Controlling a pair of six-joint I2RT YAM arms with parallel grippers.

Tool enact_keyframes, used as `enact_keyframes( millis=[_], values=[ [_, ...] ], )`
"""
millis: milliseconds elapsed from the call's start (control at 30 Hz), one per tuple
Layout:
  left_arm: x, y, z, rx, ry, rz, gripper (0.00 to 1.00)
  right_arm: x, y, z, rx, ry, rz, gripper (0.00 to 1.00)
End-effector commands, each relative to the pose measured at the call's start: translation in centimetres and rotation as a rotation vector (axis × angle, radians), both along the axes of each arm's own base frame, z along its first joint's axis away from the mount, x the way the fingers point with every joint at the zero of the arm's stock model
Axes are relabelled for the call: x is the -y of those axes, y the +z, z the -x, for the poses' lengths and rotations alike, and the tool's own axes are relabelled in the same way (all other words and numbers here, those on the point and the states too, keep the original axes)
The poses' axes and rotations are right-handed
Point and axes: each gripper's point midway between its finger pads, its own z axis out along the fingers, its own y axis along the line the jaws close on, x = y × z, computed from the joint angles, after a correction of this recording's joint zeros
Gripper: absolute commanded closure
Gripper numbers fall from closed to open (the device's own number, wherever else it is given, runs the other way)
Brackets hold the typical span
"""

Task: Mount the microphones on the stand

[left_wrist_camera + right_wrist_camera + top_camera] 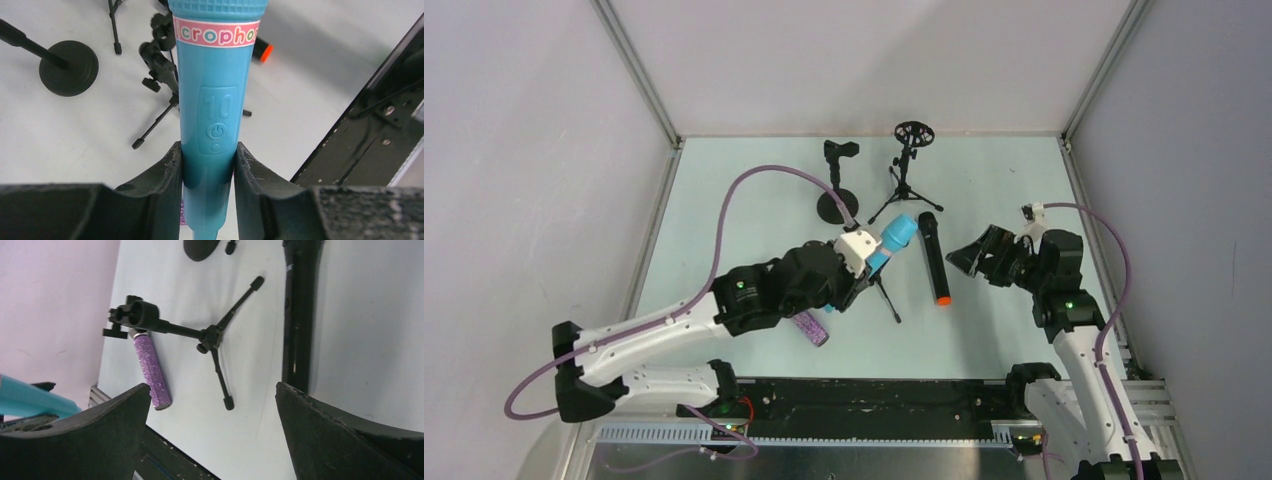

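Note:
My left gripper (874,262) is shut on the turquoise microphone (900,234) and holds it above the table, head pointing away; in the left wrist view the fingers (167,172) clamp its lower body (215,90). A small black tripod stand (885,297) with a clip (160,60) sits just below it. The black microphone with the orange end (934,258) lies on the table. The purple glitter microphone (812,328) lies by the left arm, its head hidden. My right gripper (969,255) is open and empty, right of the black microphone (300,315).
A round-base stand (837,205) with a clip on top and a tripod stand with a ring mount (913,135) stand at the back. The black front rail (874,395) runs along the near edge. Grey walls enclose the table.

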Motion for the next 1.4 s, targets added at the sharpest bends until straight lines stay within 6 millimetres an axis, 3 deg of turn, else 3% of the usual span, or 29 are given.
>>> enact_keyframes(
  millis=[0,400,633,900,1133,1367],
  values=[
    [0.7,4.9,-0.6,-0.026,0.033,0.259,1.0,-1.0,4.6,-0.4,0.119,0.043,-0.072,0.0],
    [0.5,6.6,-0.4,-0.209,0.001,0.614,1.0,-3.5,8.4,0.5,0.23,0.191,-0.157,0.0],
    [0.7,8.2,1.0,-0.24,-0.125,0.784,1.0,-6.3,12.8,2.3,0.338,0.324,-0.202,0.0],
    [1.7,9.1,2.4,-0.272,-0.244,0.803,1.0,-10.6,17.6,4.9,0.455,0.512,-0.302,0.0],
    [3.2,9.4,3.3,-0.337,-0.333,0.796,1.0,-14.2,19.6,6.7,0.499,0.662,-0.376,0.05],
    [3.7,9.7,3.6,-0.365,-0.36,0.817,1.0,-16.6,19.6,7.6,0.475,0.727,-0.429,0.11]
  ],
)
